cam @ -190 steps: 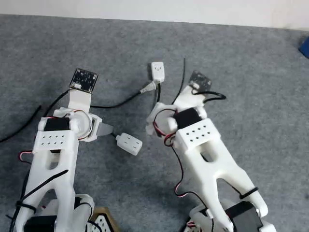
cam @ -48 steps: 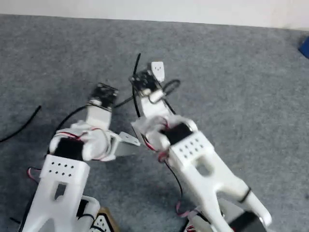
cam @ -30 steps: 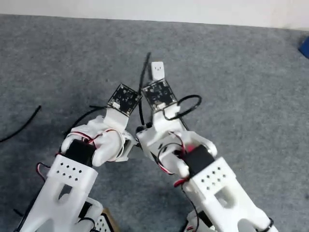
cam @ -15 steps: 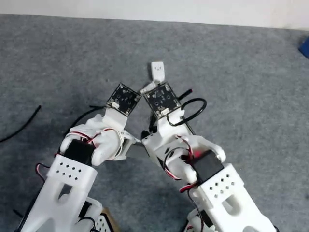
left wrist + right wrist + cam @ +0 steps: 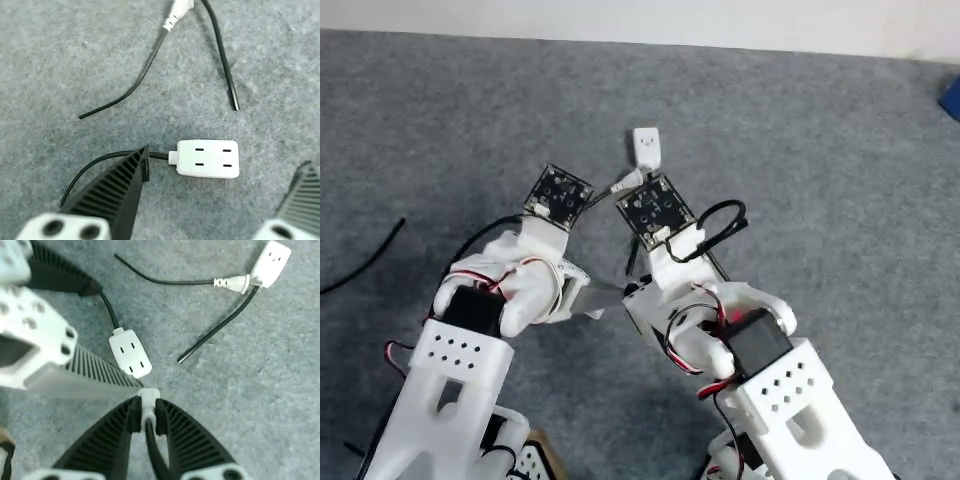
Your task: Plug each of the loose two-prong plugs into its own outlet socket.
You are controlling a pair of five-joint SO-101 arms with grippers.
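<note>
Compared with half a second ago, our left wrist has swung a bit away from the right one, which has barely shifted. The left fingers (image 5: 115,185) are spread wide either side of the white socket block (image 5: 207,158). The right fingers (image 5: 110,440) pinch a white plug (image 5: 148,401) just beside that block, but one left finger lies across between them. Another socket (image 5: 270,257), already plugged, sits farther off by a loose black cable end (image 5: 215,330). The surface (image 5: 840,200) is grey and carpet-like, with a pale strip along the far edge.
</note>
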